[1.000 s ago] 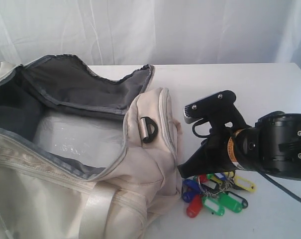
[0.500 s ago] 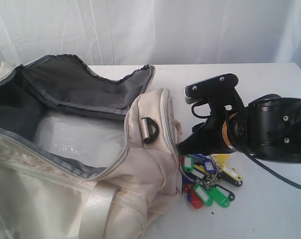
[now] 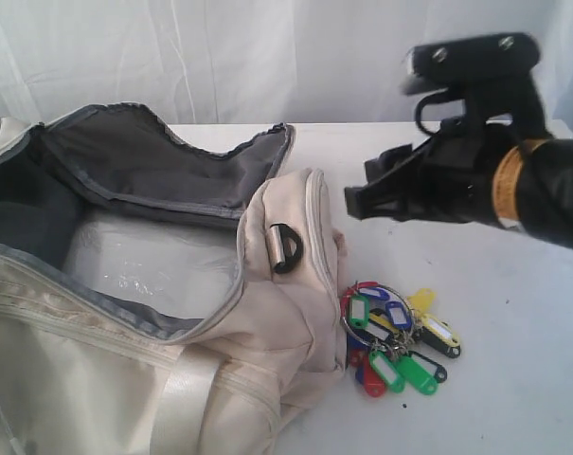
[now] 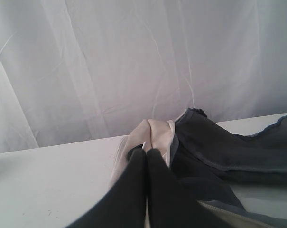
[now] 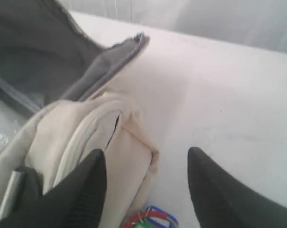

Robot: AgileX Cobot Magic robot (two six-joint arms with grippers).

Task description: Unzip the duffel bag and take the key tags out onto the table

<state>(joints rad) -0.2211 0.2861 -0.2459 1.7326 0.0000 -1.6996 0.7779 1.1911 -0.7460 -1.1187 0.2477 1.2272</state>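
The cream duffel bag (image 3: 125, 379) lies unzipped on the left of the table (image 3: 523, 389), its dark grey lining showing. Beside the bag's right end the key tags (image 3: 397, 343) lie on the table in a bunch of green, blue, red, yellow and black. My right gripper (image 3: 357, 201) hangs above them, open and empty; in the right wrist view its fingers (image 5: 93, 175) straddle the bag's end (image 5: 124, 142), with the tags (image 5: 152, 219) just below. My left gripper (image 4: 147, 152) is shut, its tips in free air well above the table.
A black-and-silver D-ring (image 3: 286, 246) sits on the bag's right end. A clear plastic-wrapped filler (image 3: 153, 270) shows inside the bag. A white curtain (image 3: 267, 57) hangs behind the table. The left arm is out of the exterior view.
My right gripper has opened and let go of the key tags, which now rest on the table, then risen. The left gripper has not moved.
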